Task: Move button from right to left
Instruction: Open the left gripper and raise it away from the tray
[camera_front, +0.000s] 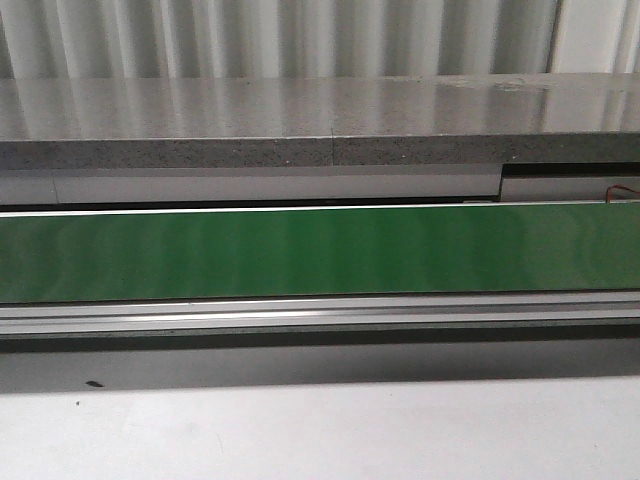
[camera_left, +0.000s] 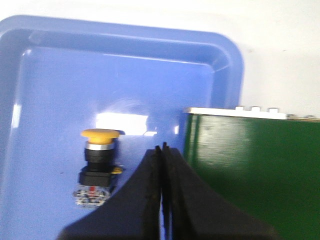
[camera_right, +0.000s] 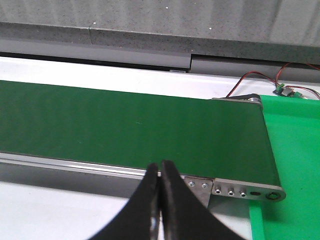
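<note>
The button (camera_left: 97, 165) with its yellow mushroom cap, black collar and clear rear block lies inside a blue tray (camera_left: 220, 55), seen only in the left wrist view. My left gripper (camera_left: 162, 148) is shut with nothing in it, hovering over the tray just beside the button and next to the end of the green conveyor belt (camera_left: 250, 160). My right gripper (camera_right: 160, 165) is shut and empty too, above the near rail of the belt (camera_right: 130, 130) close to its other end. Neither gripper appears in the front view.
The green belt (camera_front: 320, 250) runs across the front view behind a metal rail (camera_front: 320, 312), with a grey stone ledge (camera_front: 300, 125) beyond it. A bright green tray (camera_right: 292, 150) sits past the belt's end, with red wires (camera_right: 260, 77) near it.
</note>
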